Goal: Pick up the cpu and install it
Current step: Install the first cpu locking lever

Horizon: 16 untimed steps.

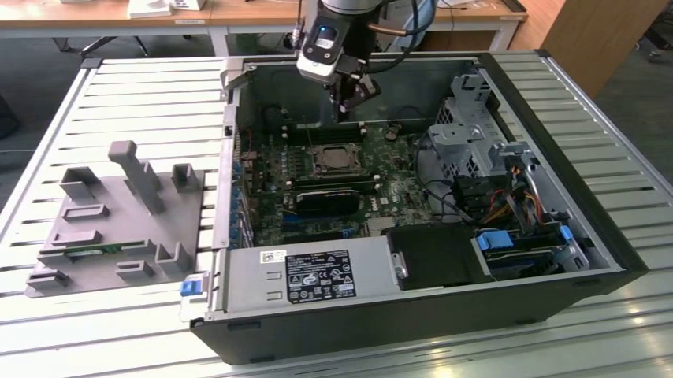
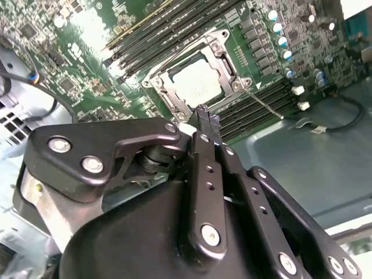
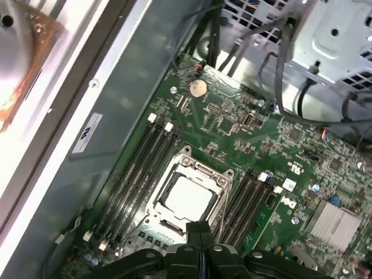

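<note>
- One cpu (image 3: pixel 187 197), silver-topped and square, is sitting inside the socket frame (image 3: pixel 216 173).
- Closed and empty, the gripper (image 2: pixel 207 119) is hovering above that frame.

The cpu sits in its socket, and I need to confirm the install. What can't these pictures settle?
- cpu: in both wrist views, the socket frame covers its edges, so full seating is unclear.
- gripper: its fingers meet, empty, yet their bodies hide the board beneath.
</note>
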Each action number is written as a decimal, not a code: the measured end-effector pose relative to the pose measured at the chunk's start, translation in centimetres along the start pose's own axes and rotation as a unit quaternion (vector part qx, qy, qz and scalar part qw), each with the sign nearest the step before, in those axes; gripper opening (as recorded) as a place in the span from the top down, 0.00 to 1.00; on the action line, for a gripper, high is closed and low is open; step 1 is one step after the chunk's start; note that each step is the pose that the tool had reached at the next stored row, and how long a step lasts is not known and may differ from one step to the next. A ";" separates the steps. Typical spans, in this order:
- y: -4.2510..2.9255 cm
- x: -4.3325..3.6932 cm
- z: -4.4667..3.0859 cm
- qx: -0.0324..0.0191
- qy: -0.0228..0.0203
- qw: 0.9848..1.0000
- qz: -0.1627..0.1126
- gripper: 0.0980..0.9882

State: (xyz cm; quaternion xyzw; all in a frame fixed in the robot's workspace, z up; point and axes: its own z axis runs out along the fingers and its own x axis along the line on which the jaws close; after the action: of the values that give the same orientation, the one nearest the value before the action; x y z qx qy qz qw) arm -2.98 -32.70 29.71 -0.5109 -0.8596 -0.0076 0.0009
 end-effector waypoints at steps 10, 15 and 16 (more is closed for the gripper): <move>0.01 -0.01 0.10 0.001 0.000 0.999 -0.046 0.99; 0.02 -0.01 0.13 0.001 0.001 0.998 -0.061 0.99; 0.02 -0.01 0.13 0.001 0.001 0.998 -0.065 0.99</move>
State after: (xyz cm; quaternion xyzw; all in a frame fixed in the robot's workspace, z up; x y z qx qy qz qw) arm -2.95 -32.70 29.59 -0.4540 -0.8910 -0.0074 0.0012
